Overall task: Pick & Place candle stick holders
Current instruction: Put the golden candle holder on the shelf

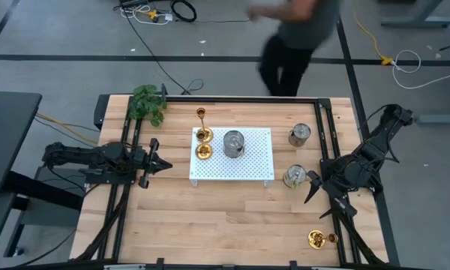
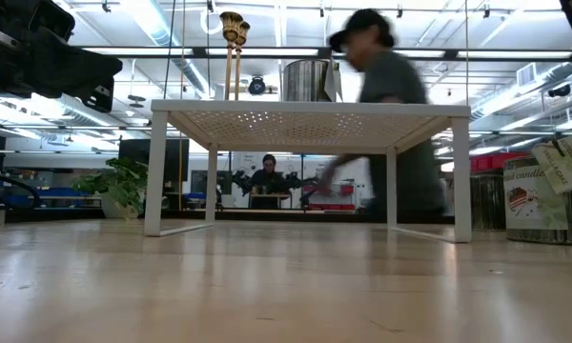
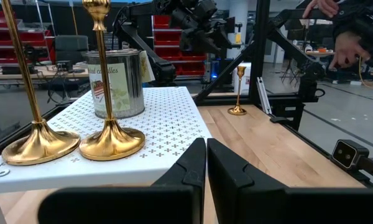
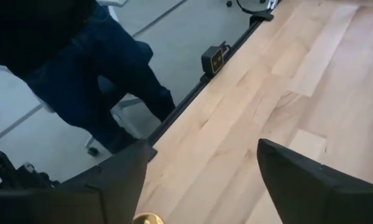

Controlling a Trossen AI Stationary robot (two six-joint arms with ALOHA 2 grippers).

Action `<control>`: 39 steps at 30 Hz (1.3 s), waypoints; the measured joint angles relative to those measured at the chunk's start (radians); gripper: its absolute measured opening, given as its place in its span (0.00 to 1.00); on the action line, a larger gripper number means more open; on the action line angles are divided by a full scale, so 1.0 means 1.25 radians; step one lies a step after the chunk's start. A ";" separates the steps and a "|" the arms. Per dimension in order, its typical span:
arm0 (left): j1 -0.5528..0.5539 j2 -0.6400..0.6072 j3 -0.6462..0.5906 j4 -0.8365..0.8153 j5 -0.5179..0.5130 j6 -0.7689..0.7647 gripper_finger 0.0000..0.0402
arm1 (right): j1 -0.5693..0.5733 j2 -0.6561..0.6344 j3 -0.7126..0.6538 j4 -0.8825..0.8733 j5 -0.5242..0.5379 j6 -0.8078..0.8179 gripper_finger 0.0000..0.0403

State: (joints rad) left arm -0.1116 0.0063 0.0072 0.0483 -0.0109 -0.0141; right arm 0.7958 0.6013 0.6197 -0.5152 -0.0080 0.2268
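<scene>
1. The step in hand looks like a release or a fresh reach by the right gripper (image 1: 320,196), which stands at the right side of the light wooden table (image 1: 210,225) with its fingers spread wide and nothing between them.
2. A shiny gold-brass candle stick holder (image 1: 316,238) stands upright on the bare wood near the table's front right corner, just beside that gripper; the right wrist view shows only a sliver of gold between the open fingers (too little to say which part).
3. 2 more gold-brass holders with round dished bases (image 1: 203,142) stand on the white perforated metal rack (image 1: 255,165) at its left end, touching or nearly so.
4. The left gripper (image 1: 162,163) waits left of the rack, fingers pressed together and empty.
5. My judgement: the next move calls for the right gripper to descend over the standing holder, straddle its stem and close without tipping it.
6. Also on the surface: a silver candle tin (image 1: 233,143) on the rack, 2 tins (image 1: 299,135) on the wood to its right, and a green plant (image 1: 147,103) at the back left corner.
7. Beyond the table a person (image 1: 296,41) walks on the grey floor, with cables near.
</scene>
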 joint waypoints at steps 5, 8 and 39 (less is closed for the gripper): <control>0.000 0.000 0.000 0.000 0.000 0.000 0.05 | 0.049 0.011 0.000 -0.004 -0.003 -0.006 0.82; 0.000 0.000 0.000 0.000 0.000 0.000 0.05 | 0.093 0.027 0.000 -0.008 0.000 -0.006 0.84; 0.000 0.000 0.000 0.000 0.000 0.000 0.05 | 0.187 0.160 -0.001 0.080 -0.093 -0.196 0.84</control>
State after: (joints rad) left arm -0.1116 0.0063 0.0073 0.0483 -0.0109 -0.0142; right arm 1.0298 0.8013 0.6182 -0.4151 -0.1238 -0.0183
